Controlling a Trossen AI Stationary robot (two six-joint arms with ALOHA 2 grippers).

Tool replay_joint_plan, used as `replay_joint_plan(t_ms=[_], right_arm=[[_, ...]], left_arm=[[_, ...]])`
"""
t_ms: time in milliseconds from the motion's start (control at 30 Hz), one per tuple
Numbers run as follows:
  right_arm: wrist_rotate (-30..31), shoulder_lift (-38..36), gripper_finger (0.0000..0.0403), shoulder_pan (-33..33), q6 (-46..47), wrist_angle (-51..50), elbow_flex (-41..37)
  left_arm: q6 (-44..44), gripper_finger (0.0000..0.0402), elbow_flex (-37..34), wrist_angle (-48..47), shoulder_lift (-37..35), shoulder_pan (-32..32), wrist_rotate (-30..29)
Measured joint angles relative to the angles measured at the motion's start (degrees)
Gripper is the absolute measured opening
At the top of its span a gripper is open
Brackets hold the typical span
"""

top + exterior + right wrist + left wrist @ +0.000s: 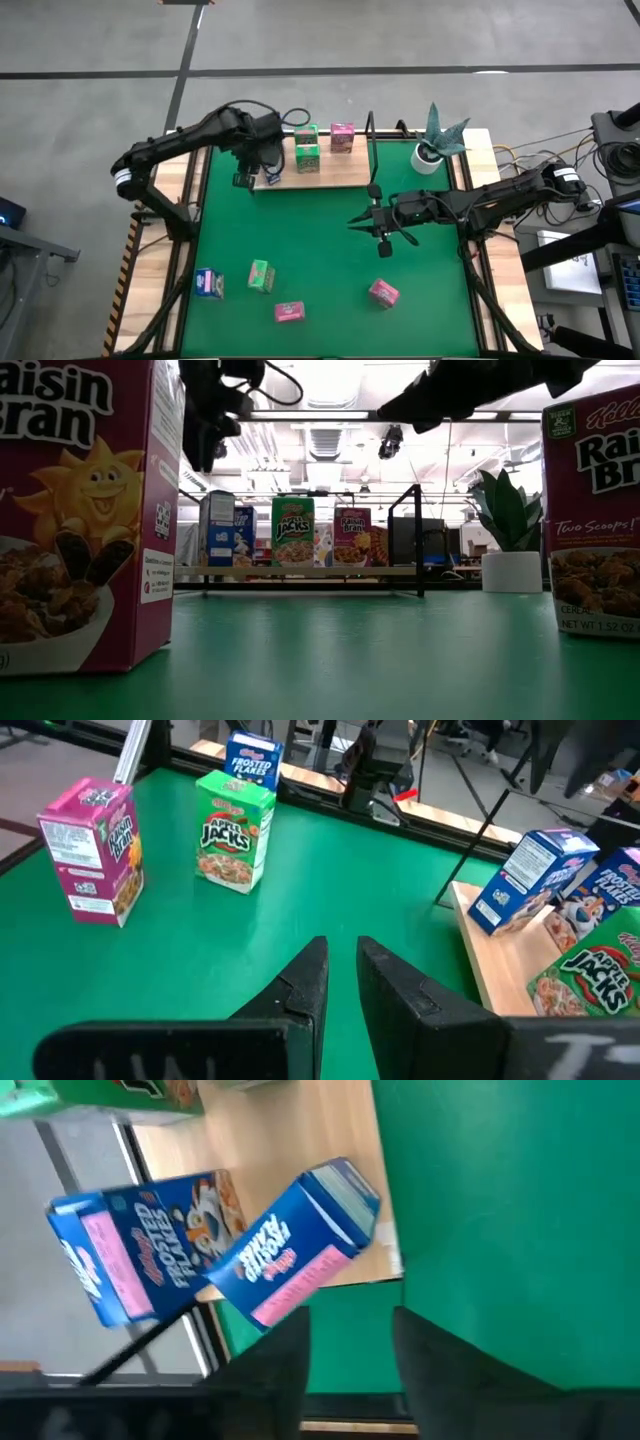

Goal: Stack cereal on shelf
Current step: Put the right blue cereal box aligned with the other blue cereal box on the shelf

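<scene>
The shelf [330, 175] lies at the back of the green mat. On it stand a pink cereal box [342, 137] and two green ones [307, 155]. At its left end are two blue boxes: both upright [150, 1245], the one at the board's near corner turned at an angle. My left gripper [350, 1370] hangs open just above the turned box, pointing down, nothing between its fingers. My right gripper [343, 970] hovers over the mat's middle with only a narrow gap and nothing in it. Loose on the mat stand blue [209, 284], green [261, 276] and two pink boxes [290, 313].
A potted plant [435, 140] stands at the back right beside the shelf. Black rod uprights [370, 150] rise at the shelf's right end. The second loose pink box [384, 293] stands near the front right, and green mat lies bare between the shelf and the loose boxes.
</scene>
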Motion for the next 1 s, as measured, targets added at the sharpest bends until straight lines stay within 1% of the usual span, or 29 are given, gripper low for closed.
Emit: replay_joint_plan(t_ms=[167, 233, 300, 400, 600, 733, 833, 933, 1000], right_arm=[[0.0, 0.0, 0.0047, 0.0, -0.9, -2.0, 0.0], [0.0, 0.0, 0.0047, 0.0, -0.9, -2.7, 0.0], [0.0, 0.0, 0.0047, 0.0, -0.7, -3.2, 0.0], [0.0, 0.0, 0.0047, 0.0, -0.6, -4.4, 0.0], [0.0, 0.0, 0.0047, 0.0, -0.5, -5.9, 0.0], [-0.1, 0.0, 0.0047, 0.0, -0.5, -5.9, 0.0], [-0.1, 0.0, 0.0047, 0.0, -0.5, -5.9, 0.0], [-0.2, 0.0, 0.0047, 0.0, -0.5, -5.9, 0.0], [-0.2, 0.0, 0.0047, 0.0, -0.5, -5.9, 0.0]], left_arm=[[5.3, 0.0200, 0.0, 3.2, 0.2, 0.0, -1.6], [7.2, 0.0217, -0.1, 3.8, 0.3, 0.0, -1.6], [8.2, 0.0226, -0.1, 4.5, 0.5, 0.2, -1.5], [8.3, 0.0229, -0.1, 5.4, 1.4, 0.4, -1.0], [9.2, 0.0220, -0.2, 5.1, 3.5, 1.0, -1.0], [9.9, 0.0220, -0.2, 4.4, 3.3, 1.1, -1.1], [12.4, 0.0220, -0.2, 2.8, 3.2, 1.2, -2.2], [17.3, 0.0220, -0.2, 2.9, 3.2, 1.0, -3.1], [19.0, 0.0224, -0.3, 3.3, 3.2, 0.9, -3.2]])
